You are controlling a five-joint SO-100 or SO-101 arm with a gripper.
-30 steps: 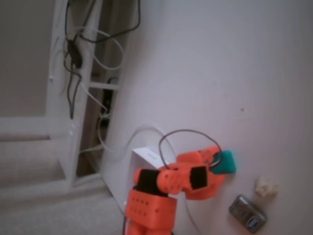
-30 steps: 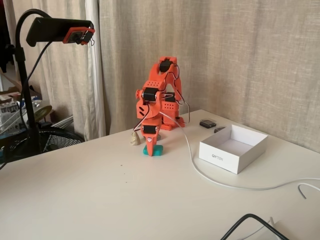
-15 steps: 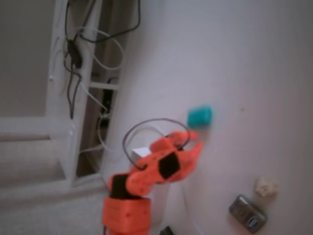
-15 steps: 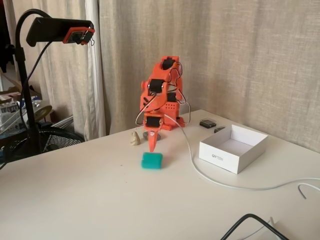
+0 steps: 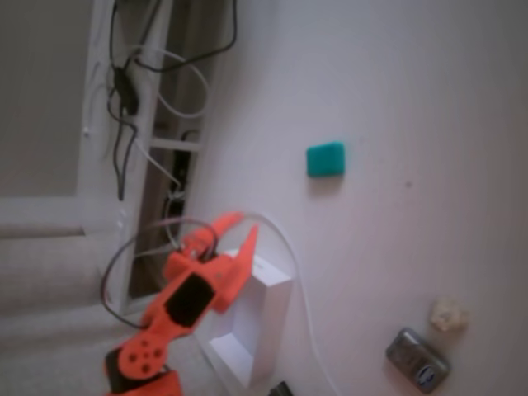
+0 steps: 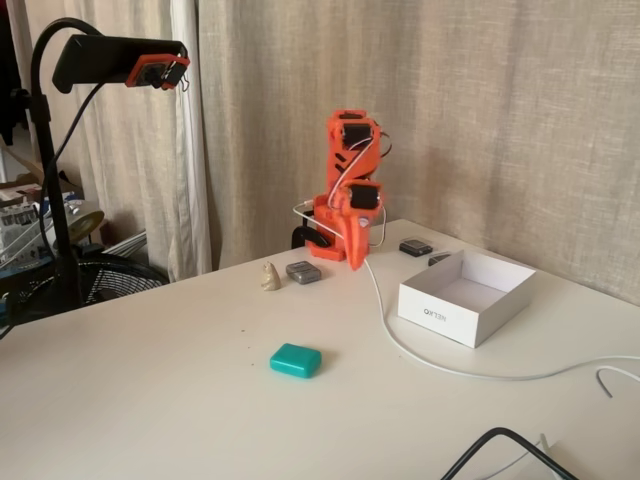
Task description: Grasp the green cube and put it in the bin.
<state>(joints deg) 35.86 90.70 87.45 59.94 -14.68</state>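
Observation:
The green cube (image 5: 326, 158) (image 6: 296, 360) lies flat on the white table, alone and well away from the arm. My orange gripper (image 5: 241, 224) (image 6: 357, 260) is nearly shut and holds nothing. In a fixed view it hangs over the near edge of the bin (image 5: 279, 322), far from the cube. In the other fixed view it points down near the arm's base, left of the bin (image 6: 440, 318), a white box that is empty inside.
A beige lumpy ball (image 5: 448, 314) (image 6: 270, 277) and a grey tin (image 5: 418, 360) (image 6: 303, 272) sit near the base. A white cable (image 6: 420, 352) runs across the table past the bin. A camera on a black stand (image 6: 120, 60) rises at the left.
The cube has left the gripper and slid across the table away from the base. The arm has swung empty toward the bin side and pulled back.

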